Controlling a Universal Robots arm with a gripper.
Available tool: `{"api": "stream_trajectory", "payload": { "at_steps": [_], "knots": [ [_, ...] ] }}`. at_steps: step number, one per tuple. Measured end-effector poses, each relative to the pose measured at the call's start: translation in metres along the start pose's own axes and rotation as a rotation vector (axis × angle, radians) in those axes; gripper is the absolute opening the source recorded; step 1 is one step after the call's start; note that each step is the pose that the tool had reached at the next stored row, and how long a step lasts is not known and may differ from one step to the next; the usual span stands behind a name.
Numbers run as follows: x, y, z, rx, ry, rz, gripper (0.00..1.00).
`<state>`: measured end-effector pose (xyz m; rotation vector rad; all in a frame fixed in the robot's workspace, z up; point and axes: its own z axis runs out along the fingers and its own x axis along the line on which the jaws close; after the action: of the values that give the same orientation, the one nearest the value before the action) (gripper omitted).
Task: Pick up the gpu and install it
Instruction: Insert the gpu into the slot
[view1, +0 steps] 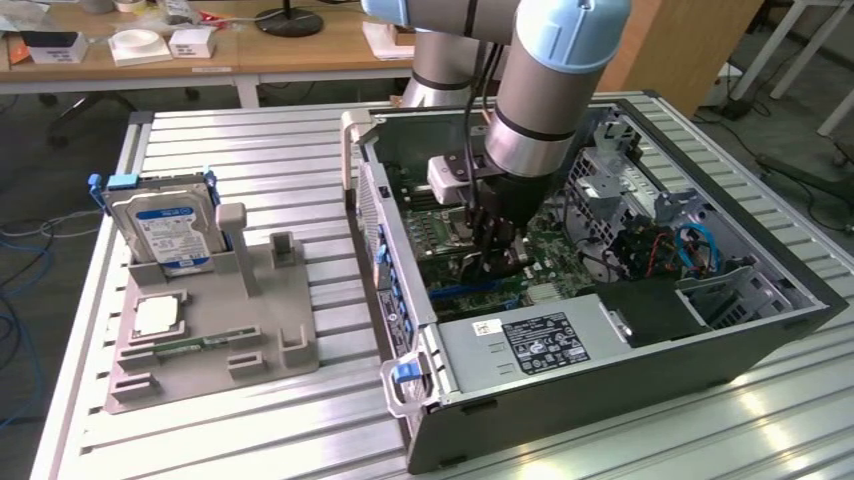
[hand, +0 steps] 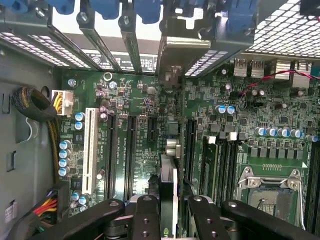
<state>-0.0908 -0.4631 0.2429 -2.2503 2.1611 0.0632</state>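
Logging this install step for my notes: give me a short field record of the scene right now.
gripper: shut on gpu, inside the case
gpu: held edge-on over the motherboard slots
case: open on the table
hard drive: upright in the grey holder, the exterior view's left

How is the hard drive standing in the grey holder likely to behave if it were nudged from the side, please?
The hard drive stands on edge in a slot of the grey holder, so a sideways nudge would probably rock it rather than slide it. Its metal casing suggests that it is stiff and fairly heavy for its size. The smooth labelled face may be somewhat slippery.
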Motion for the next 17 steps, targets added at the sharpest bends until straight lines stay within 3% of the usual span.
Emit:
{"api": "stream_trajectory", "payload": {
  "at_steps": [9, 17],
  "knots": [
    [-0.0016, 0.0061, 0.0018, 0.0002, -0.0004, 0.0, 0.27],
    [-0.0015, 0.0065, 0.004, 0.0002, -0.0004, 0.0, 0.27]
  ]
}}
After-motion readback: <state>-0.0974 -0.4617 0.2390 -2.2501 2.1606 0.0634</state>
